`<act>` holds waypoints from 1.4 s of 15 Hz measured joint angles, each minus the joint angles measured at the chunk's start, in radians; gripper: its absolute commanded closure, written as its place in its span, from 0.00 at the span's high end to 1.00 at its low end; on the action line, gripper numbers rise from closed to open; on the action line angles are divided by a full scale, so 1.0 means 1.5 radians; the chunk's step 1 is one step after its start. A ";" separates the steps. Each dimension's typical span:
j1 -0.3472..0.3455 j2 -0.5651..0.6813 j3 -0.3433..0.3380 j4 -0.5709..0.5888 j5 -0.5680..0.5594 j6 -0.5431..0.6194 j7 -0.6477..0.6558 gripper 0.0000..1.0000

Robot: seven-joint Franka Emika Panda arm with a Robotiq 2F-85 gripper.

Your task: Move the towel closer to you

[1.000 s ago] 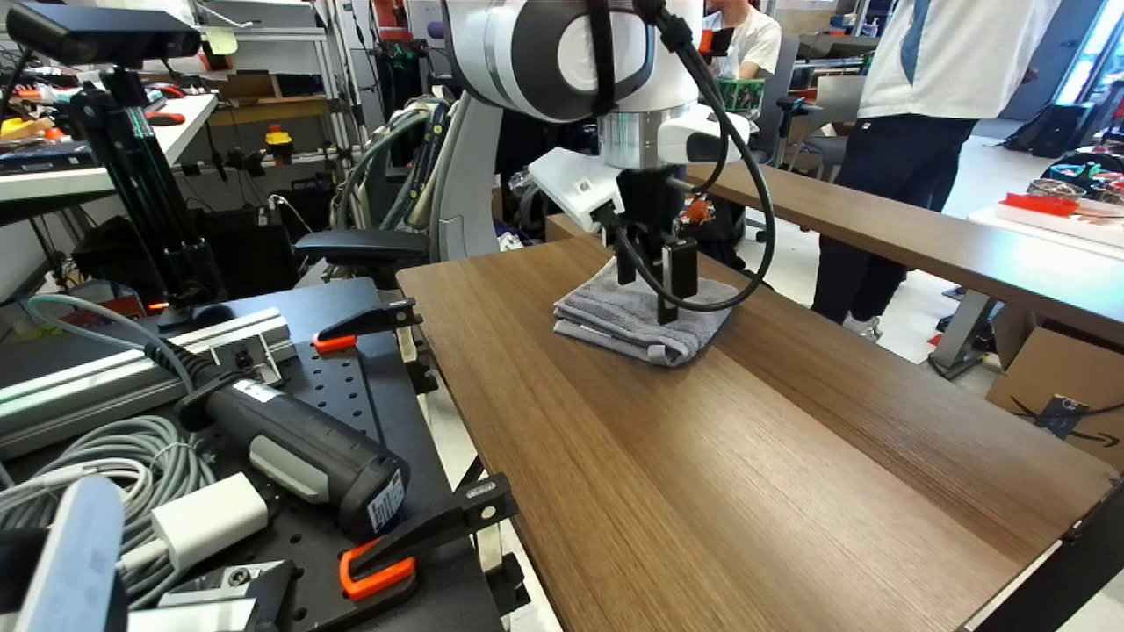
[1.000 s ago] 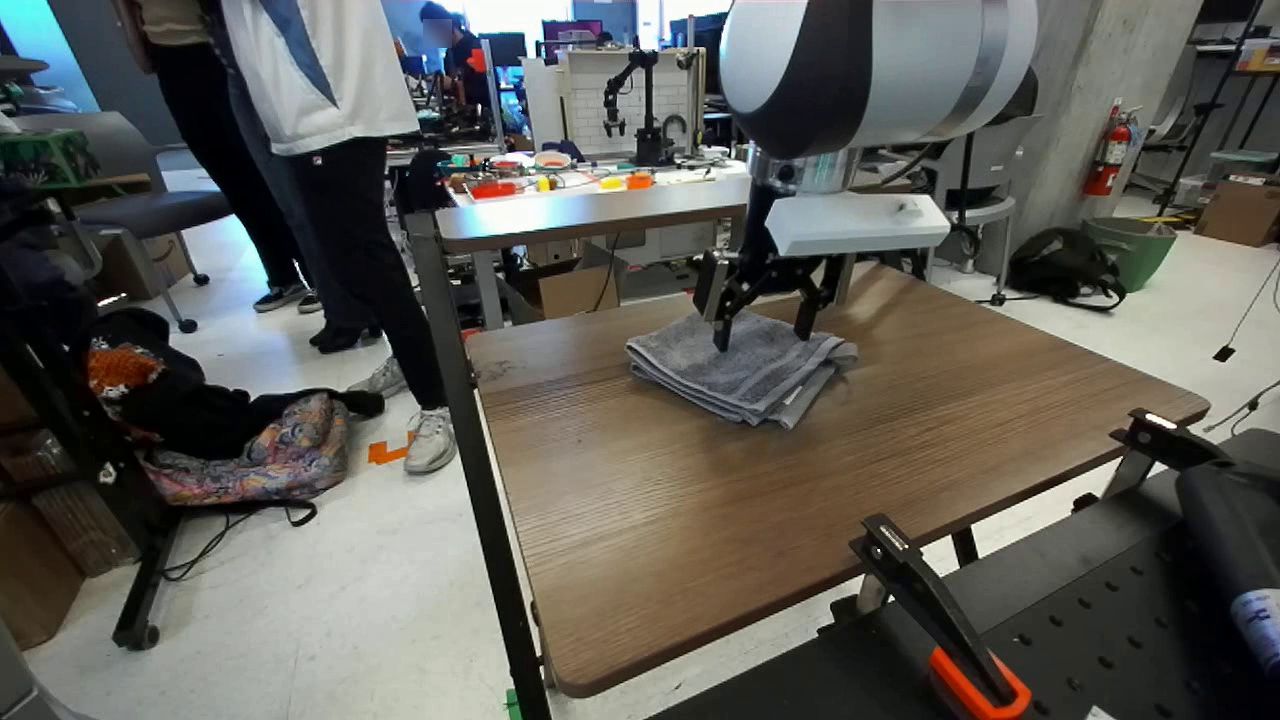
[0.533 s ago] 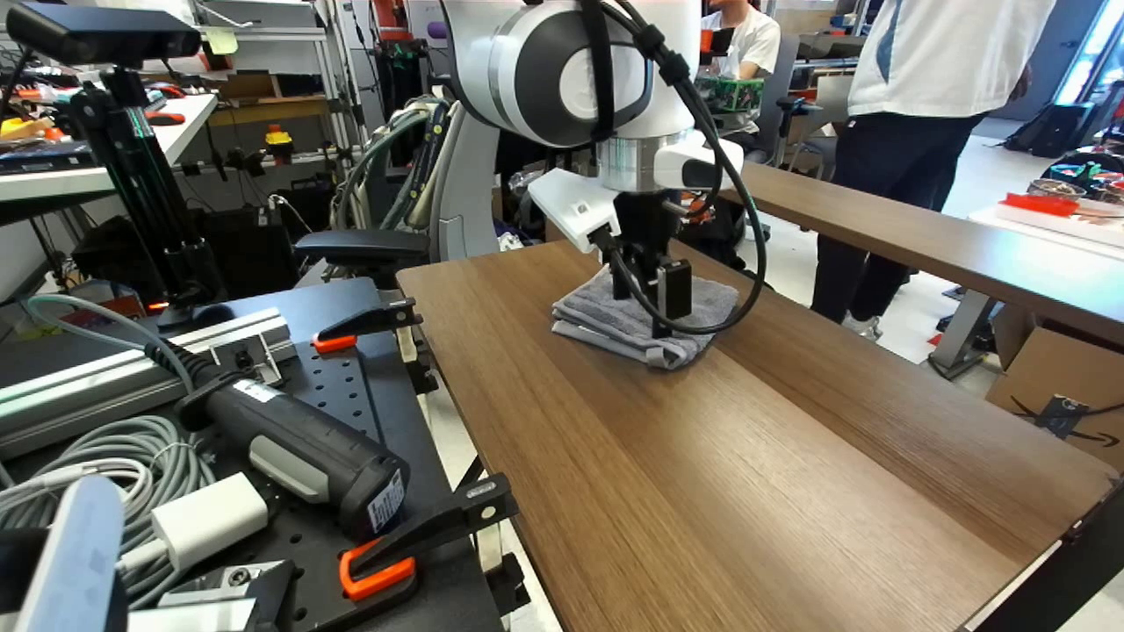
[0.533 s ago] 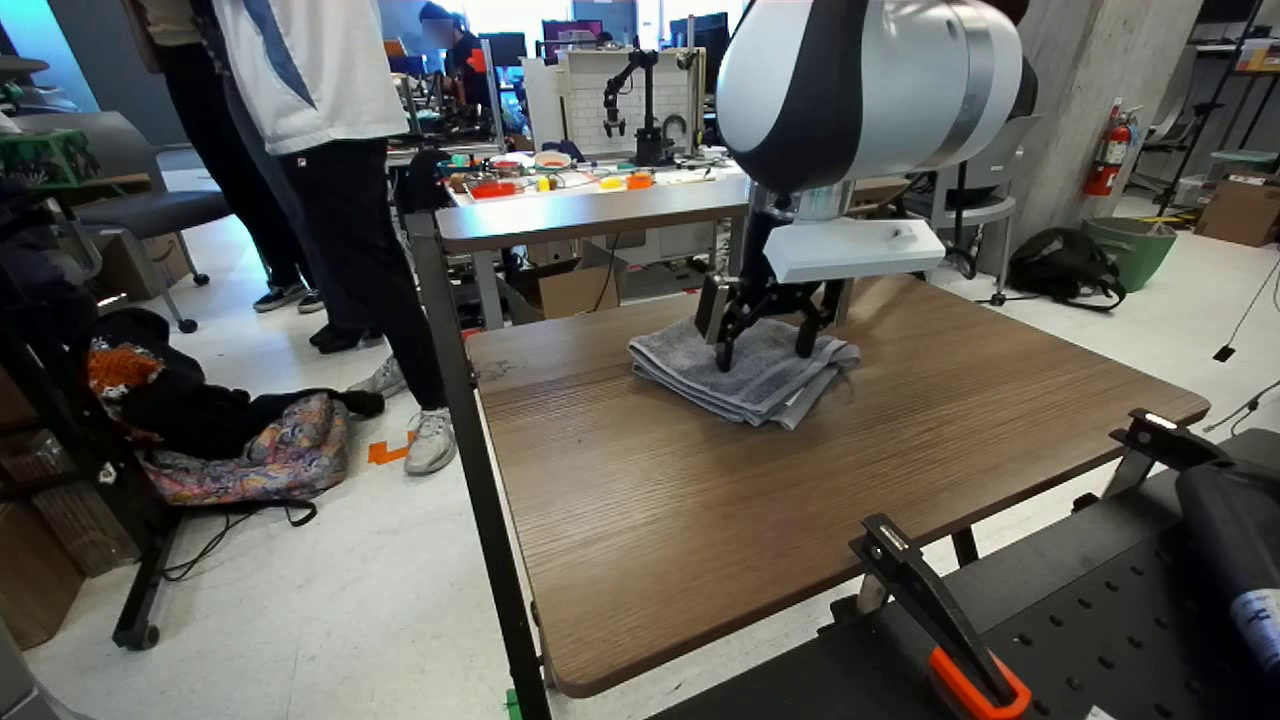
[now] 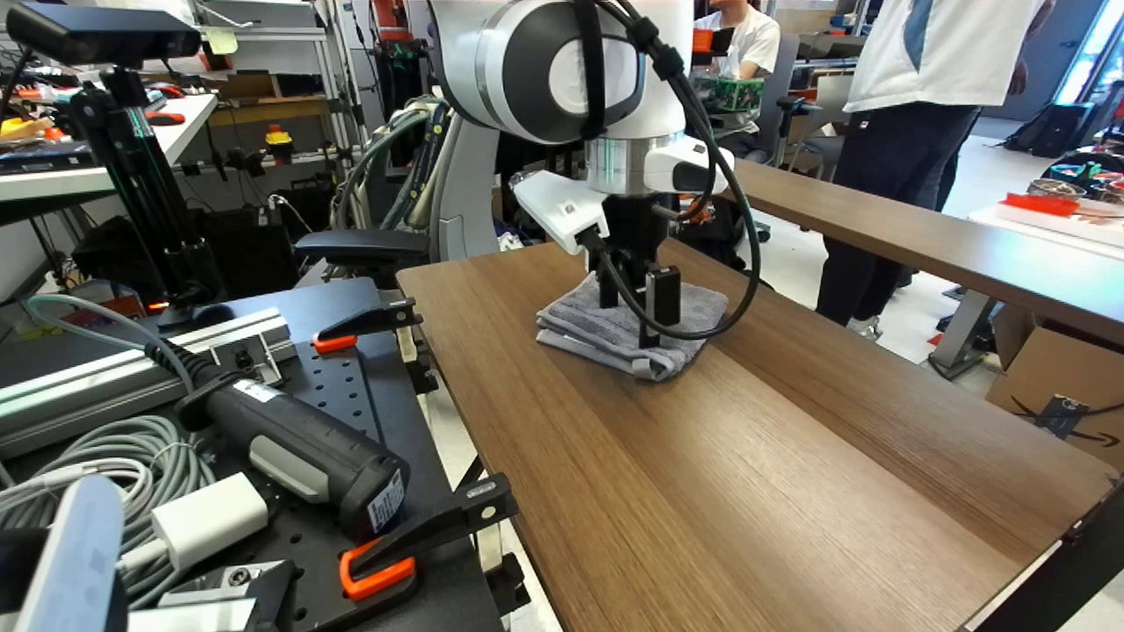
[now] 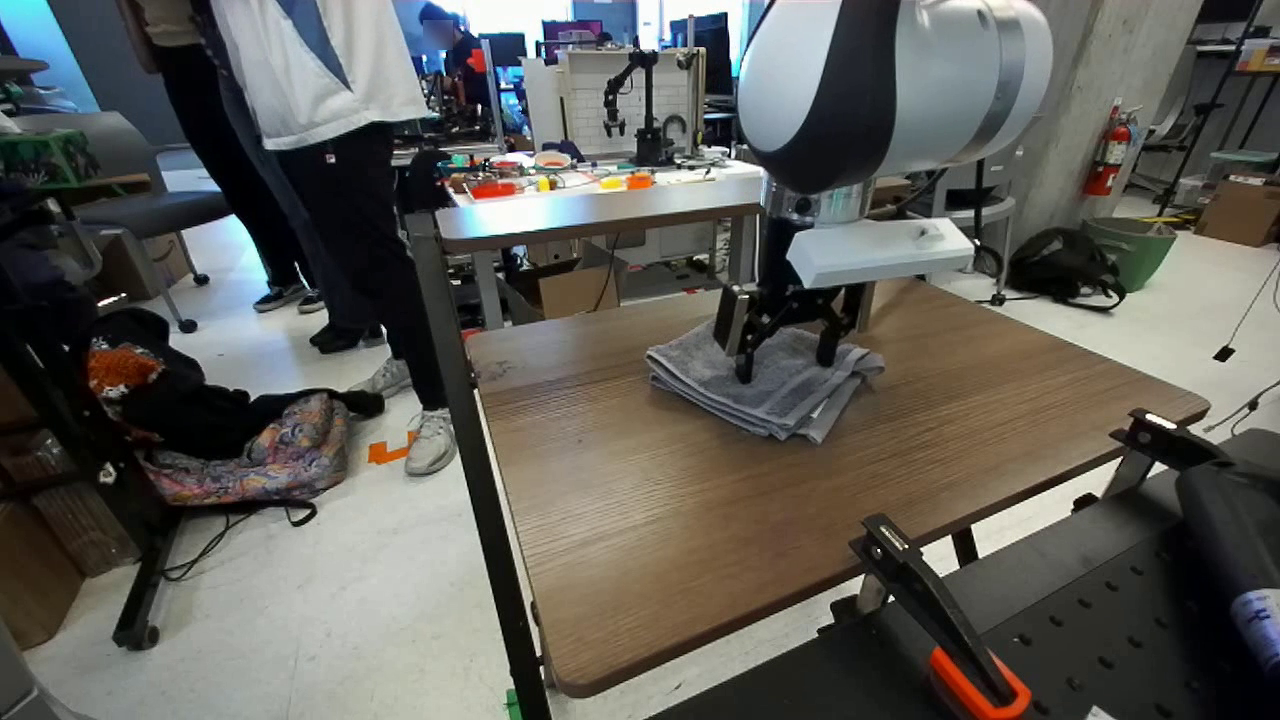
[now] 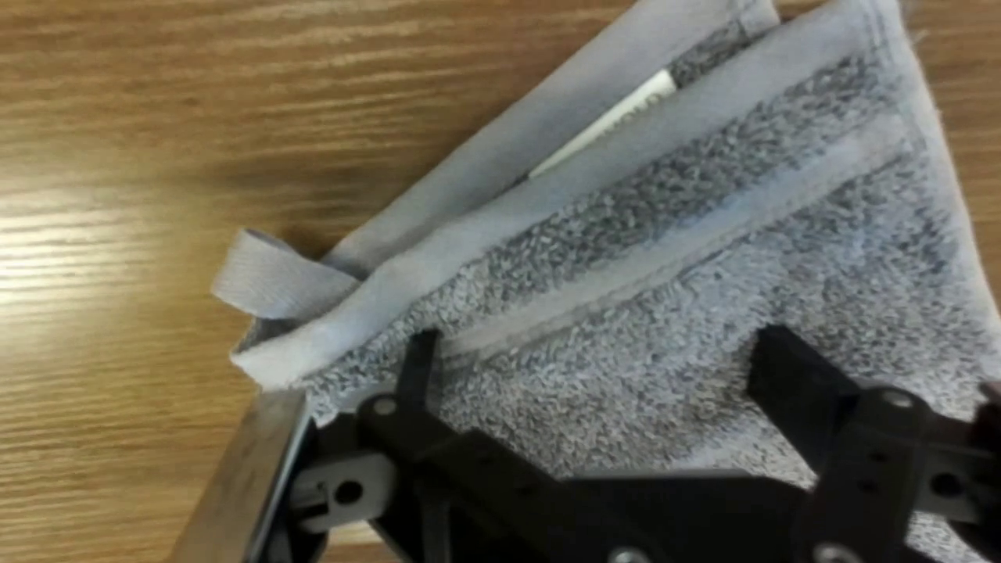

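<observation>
The towel, a grey folded cloth (image 5: 584,326), lies on the brown table and shows in both exterior views (image 6: 770,402). In the wrist view the towel (image 7: 641,313) fills the middle and right, with its layered edges, a loop and a white label at the upper left. My gripper (image 5: 628,323) points straight down with both fingertips on the towel's top, also seen in an exterior view (image 6: 786,368). In the wrist view the gripper's fingers (image 7: 597,338) are wide apart, with flat cloth between them. They seem to press on the cloth without pinching it.
The brown table (image 5: 755,491) extends around the towel. Black clamps (image 5: 448,522) and a black perforated board (image 6: 1090,620) with a dark tool (image 5: 299,448) and cables stand along one edge. A second table (image 5: 948,250) stands alongside. A person stands beyond it.
My gripper has come down onto the towel, fingers still apart. Since half a second ago, the towel has slid with it, a little left in an exterior view and right in another.
</observation>
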 measured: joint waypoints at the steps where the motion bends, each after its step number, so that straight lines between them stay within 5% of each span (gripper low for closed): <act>1: 0.000 -0.008 -0.003 -0.013 -0.001 -0.004 -0.001 1.00; 14: -0.040 -0.135 -0.053 -0.202 -0.098 -0.132 -0.033 1.00; 21: -0.041 -0.162 -0.071 -0.223 -0.154 -0.132 -0.032 1.00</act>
